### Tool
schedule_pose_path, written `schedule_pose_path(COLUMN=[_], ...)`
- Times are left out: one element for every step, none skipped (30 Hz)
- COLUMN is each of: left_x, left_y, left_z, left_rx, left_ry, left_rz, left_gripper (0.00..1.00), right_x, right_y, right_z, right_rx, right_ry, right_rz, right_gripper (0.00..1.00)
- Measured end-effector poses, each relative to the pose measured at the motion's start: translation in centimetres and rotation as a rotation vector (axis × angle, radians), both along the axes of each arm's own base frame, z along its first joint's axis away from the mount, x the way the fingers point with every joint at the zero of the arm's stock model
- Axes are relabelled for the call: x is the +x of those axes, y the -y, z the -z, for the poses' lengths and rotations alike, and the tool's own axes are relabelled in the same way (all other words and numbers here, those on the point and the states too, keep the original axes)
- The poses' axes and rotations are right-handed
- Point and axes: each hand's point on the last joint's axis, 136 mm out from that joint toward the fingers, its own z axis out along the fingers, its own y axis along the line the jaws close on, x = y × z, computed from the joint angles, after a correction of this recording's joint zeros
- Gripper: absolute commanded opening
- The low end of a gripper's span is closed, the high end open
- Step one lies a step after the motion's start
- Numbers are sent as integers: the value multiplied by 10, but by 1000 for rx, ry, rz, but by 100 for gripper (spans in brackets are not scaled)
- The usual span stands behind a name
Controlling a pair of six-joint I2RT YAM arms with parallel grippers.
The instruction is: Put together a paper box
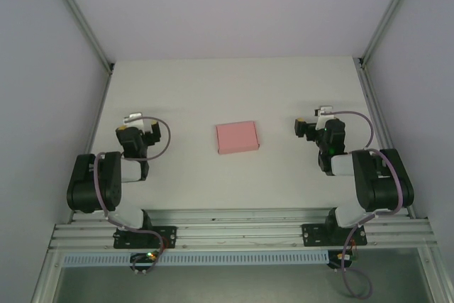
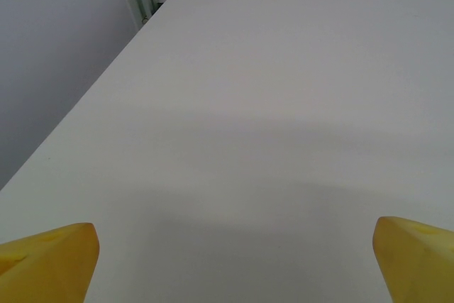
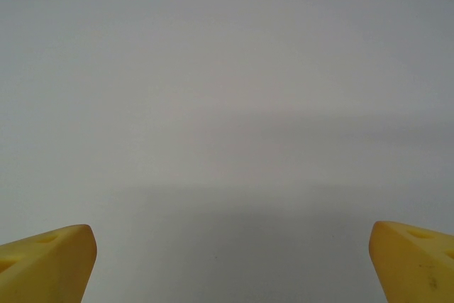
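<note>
Seeing paper box (image 1: 237, 137) mid table (image 1: 213, 83), btwn our left claw (image 2: 234, 250) & right claw (image 3: 233, 250), both wide open, empty.

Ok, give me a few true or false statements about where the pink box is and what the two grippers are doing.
1. The paper box lies on the table between the two arms. True.
2. The left gripper is shut on the box. False: it is open, holds nothing and is well clear of the box.
3. The right gripper is open. True.
4. The box is a wide flat sheet. False: it looks like a small, low rectangular box.
</note>
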Motion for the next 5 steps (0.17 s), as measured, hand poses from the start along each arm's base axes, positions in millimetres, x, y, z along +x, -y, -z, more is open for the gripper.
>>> schedule_pose_path(left_x=[0,0,0,0,0], left_y=[0,0,0,0,0], left_z=[0,0,0,0,0], left_rx=[0,0,0,0,0], left_ry=[0,0,0,0,0], left_rz=[0,0,0,0,0], left_gripper=[100,100,100,100,100], right_x=[0,0,0,0,0], right_y=[-1,-1,-1,-1,-1], right_z=[0,0,0,0,0], right_rx=[1,2,2,3,2], right_ry=[0,0,0,0,0], right_rz=[-3,-4,-6,-6,-6], right_gripper=[100,99,100,100,100])
